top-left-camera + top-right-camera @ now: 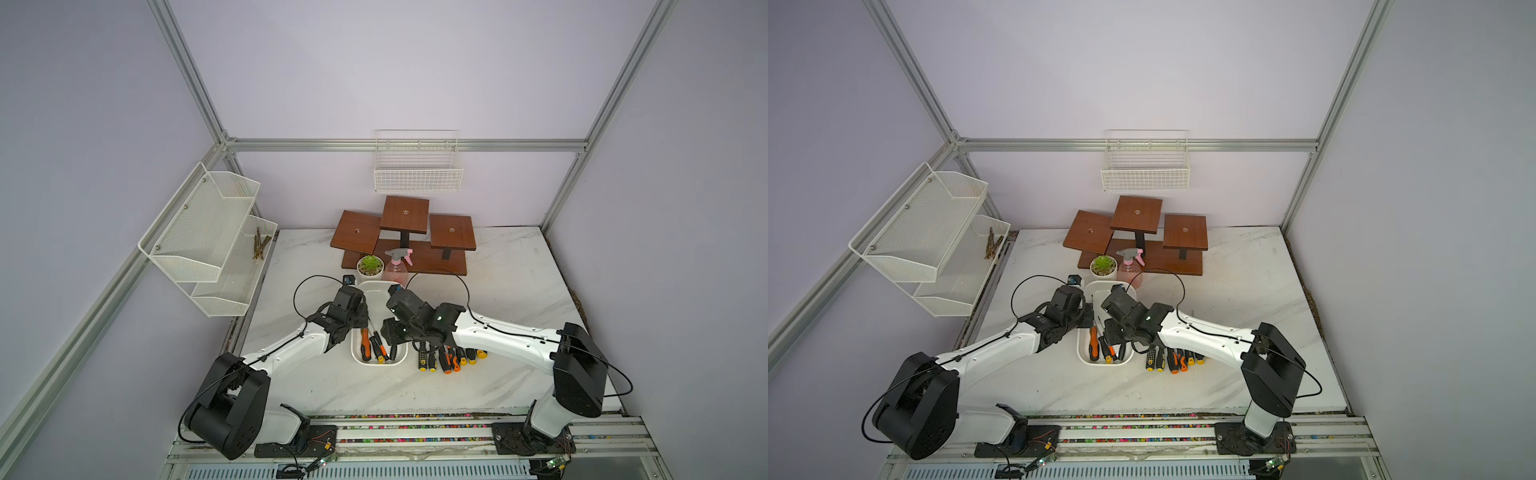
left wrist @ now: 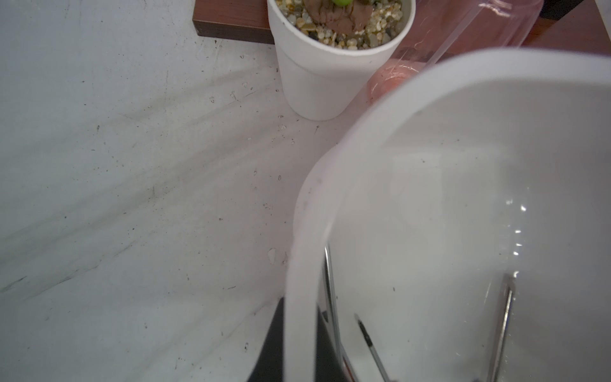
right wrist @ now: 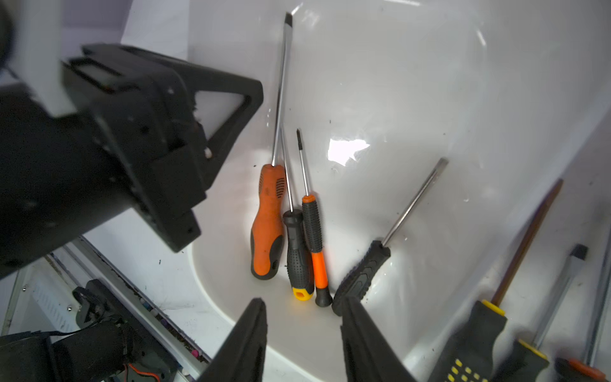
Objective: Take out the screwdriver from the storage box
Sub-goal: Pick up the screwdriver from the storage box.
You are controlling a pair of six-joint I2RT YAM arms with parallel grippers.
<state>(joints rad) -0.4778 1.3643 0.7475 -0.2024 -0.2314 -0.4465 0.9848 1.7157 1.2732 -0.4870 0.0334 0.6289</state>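
We judge the job partly done. In a top view the storage box (image 1: 378, 364) sits mid-table, and a row of screwdrivers (image 1: 451, 359) lies on the marble just outside it, at about 3 o'clock from its near end. We take these as already out.

Four tools lie inside, handles toward the 6 o'clock end. The right wrist view shows an orange-handled screwdriver (image 3: 267, 225), a yellow-capped screwdriver (image 3: 297, 254) and a slim black-and-orange screwdriver (image 3: 314, 238) packed side by side. A black-handled screwdriver (image 3: 362, 274) lies apart from them, at an angle.

The left gripper (image 2: 299, 347) is clamped on the box's wall at its 9 o'clock side, rim pinched between the fingers. We read this as steadying the tub. The right gripper (image 3: 304, 302) hangs over the 6 o'clock end, jaws partly apart with nothing between them, just above the handle ends.

What is left, as we see it: lower onto a handle, close, lift it over the rim, lay it with the row, then do the same for the rest.
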